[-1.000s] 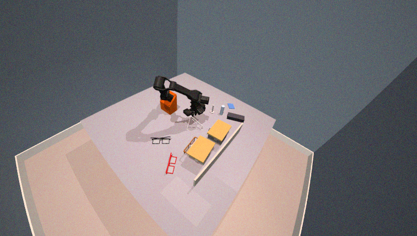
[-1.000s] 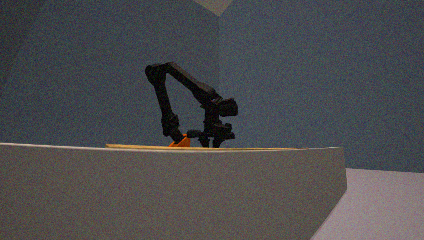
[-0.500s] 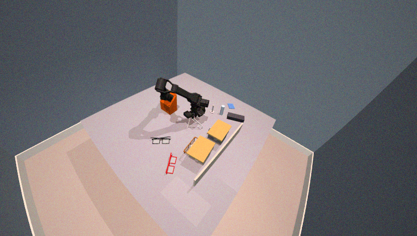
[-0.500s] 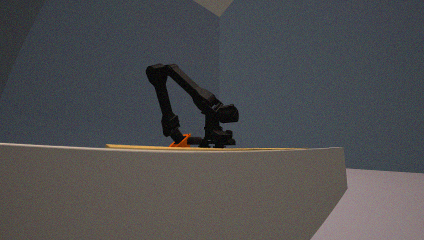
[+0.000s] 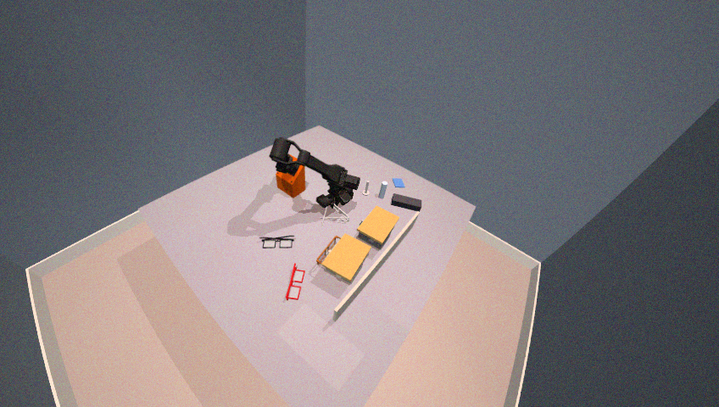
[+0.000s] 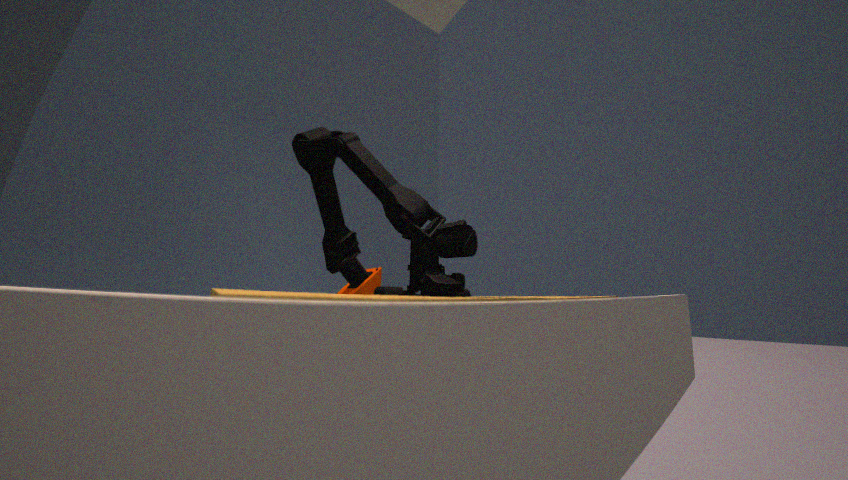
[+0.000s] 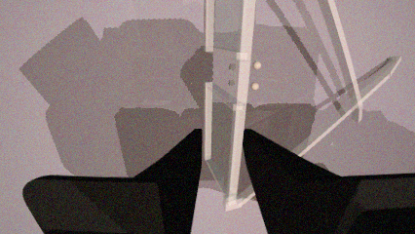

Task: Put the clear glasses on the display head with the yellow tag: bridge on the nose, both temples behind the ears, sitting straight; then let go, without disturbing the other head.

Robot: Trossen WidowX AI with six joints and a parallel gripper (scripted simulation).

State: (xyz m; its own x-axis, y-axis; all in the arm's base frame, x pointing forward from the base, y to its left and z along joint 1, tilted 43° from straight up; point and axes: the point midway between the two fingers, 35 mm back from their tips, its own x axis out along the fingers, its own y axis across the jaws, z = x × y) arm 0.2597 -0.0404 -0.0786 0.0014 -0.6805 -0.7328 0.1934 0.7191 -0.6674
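Observation:
The clear glasses rest on the table under the arm, temples spread to the right in the wrist view. My gripper is partly open, one fingertip on each side of the front frame near one lens. The right fingertip is very close to the frame; contact is unclear. In the exterior view the fingers are hidden behind the pale edge. Two display stands with flat orange-yellow tops, one farther and one nearer, largely hide what is beneath. No yellow tag can be made out.
Brown glasses are at the nearer stand's front. Black glasses and red glasses lie on the table. A long pale wall runs beside the stands. An orange box, dark case, cylinder and blue cloth stand farther back.

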